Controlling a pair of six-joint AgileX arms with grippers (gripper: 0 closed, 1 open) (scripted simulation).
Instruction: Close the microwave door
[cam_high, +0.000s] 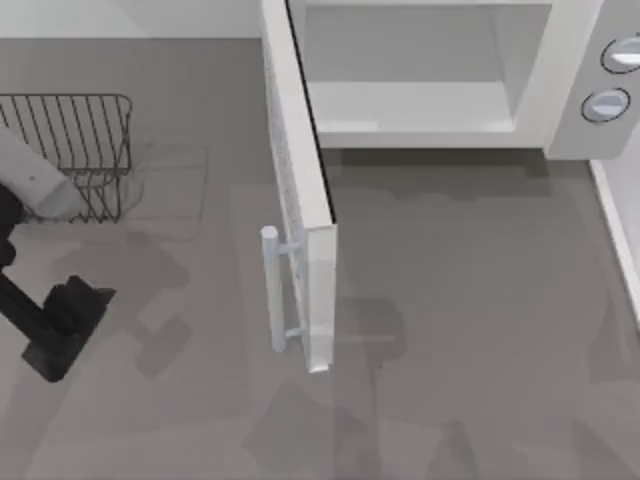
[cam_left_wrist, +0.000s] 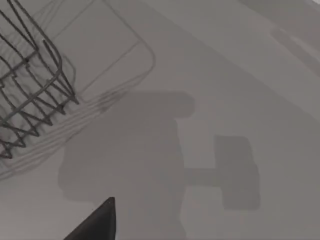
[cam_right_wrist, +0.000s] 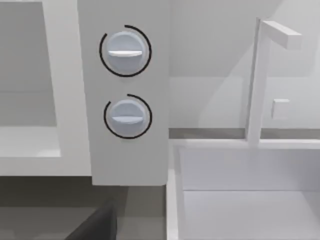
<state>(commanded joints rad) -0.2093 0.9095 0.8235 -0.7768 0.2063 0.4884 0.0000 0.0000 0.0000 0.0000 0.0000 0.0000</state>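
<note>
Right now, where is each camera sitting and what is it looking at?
Top view: above the table, looking down at the open microwave door, wire rack and left gripper.
Left wrist view: on the left arm, facing the table and wire rack; a dark finger shows.
Right wrist view: on the right arm, facing the microwave's knobs and sink.
Top and left wrist views share the rack.
</note>
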